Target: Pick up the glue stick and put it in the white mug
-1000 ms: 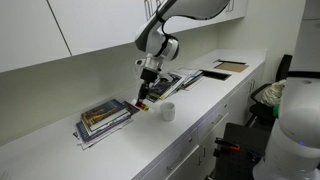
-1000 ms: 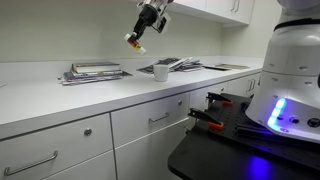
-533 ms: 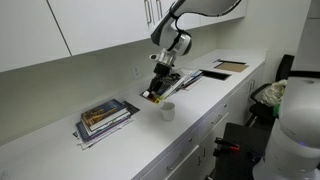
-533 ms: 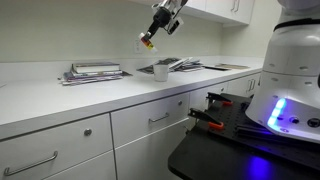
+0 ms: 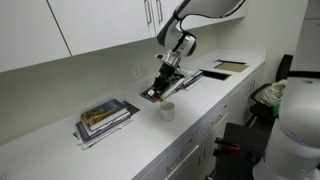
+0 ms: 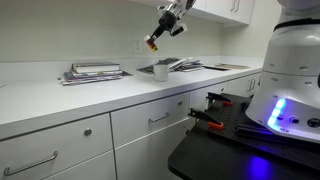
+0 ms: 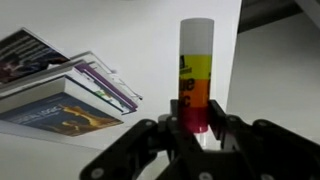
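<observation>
My gripper hangs above the counter, shut on the glue stick, a little above and just left of the white mug. In an exterior view the gripper holds the glue stick tilted, high above the mug. In the wrist view the glue stick stands up between the fingers, its red end in the grip, yellow in the middle and a pale cap at the far end. The gripper is clamped on the red end. The mug is out of the wrist view.
A stack of books lies on the white counter, also seen in the other views. Loose magazines lie behind the mug. Cabinets hang above. A white machine stands beside the counter.
My gripper has carried the glue stick away from the book stack toward the mug, moving right in both exterior views.
</observation>
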Motion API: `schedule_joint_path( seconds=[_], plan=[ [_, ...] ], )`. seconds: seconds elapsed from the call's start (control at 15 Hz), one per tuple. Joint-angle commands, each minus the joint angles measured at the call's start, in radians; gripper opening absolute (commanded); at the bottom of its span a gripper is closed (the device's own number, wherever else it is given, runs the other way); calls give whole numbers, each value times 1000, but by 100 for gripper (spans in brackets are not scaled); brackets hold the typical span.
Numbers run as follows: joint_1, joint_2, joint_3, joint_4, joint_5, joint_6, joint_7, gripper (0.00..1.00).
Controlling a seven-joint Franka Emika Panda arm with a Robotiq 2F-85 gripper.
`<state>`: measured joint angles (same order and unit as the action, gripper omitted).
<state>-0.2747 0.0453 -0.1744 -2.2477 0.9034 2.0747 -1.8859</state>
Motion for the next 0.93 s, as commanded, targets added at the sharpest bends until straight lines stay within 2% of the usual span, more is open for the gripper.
schedule_joint_path(
  seconds=[0.0,0.33,0.6,0.87],
  plan=[
    [-8,40,-34,9,76,-36,-133,8],
    [-21,105,-47,17,85,-22,-229,8],
    [-32,163,-46,50,124,-21,-260,8],
    [-50,202,-49,90,107,-22,-268,8]
  ],
)
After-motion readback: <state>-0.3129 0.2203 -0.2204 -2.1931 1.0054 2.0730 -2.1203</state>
